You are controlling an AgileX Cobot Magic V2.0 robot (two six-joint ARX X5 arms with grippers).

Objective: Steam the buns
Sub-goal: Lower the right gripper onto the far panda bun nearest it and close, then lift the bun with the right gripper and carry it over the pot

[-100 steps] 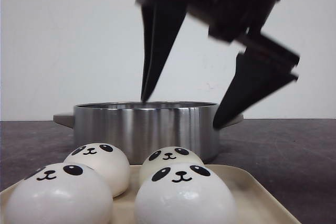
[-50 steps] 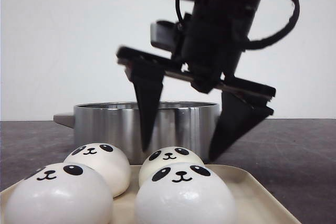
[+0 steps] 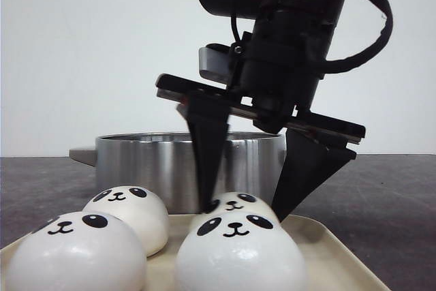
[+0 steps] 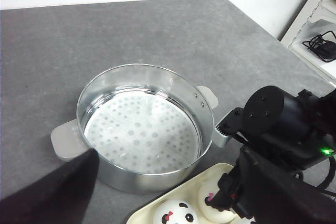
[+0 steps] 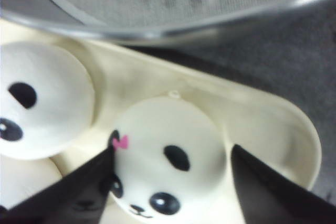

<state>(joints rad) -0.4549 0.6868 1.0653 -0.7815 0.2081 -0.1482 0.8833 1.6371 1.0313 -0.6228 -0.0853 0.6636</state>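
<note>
Front view shows the smooth white panda-faced bun [image 3: 235, 204] at the tray's back right, on the cream plastic tray [image 3: 327, 247], now straddled by the right gripper [image 3: 244, 208]. The gripper has dropped from above the steel steamer pot [image 3: 157, 165], jaws spread, so the grasp seems imminent.

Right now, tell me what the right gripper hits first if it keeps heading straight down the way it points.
The right gripper is open and straddles the back right bun on the cream tray. Going straight on, it would probably meet that bun first, then the tray under it.
</note>
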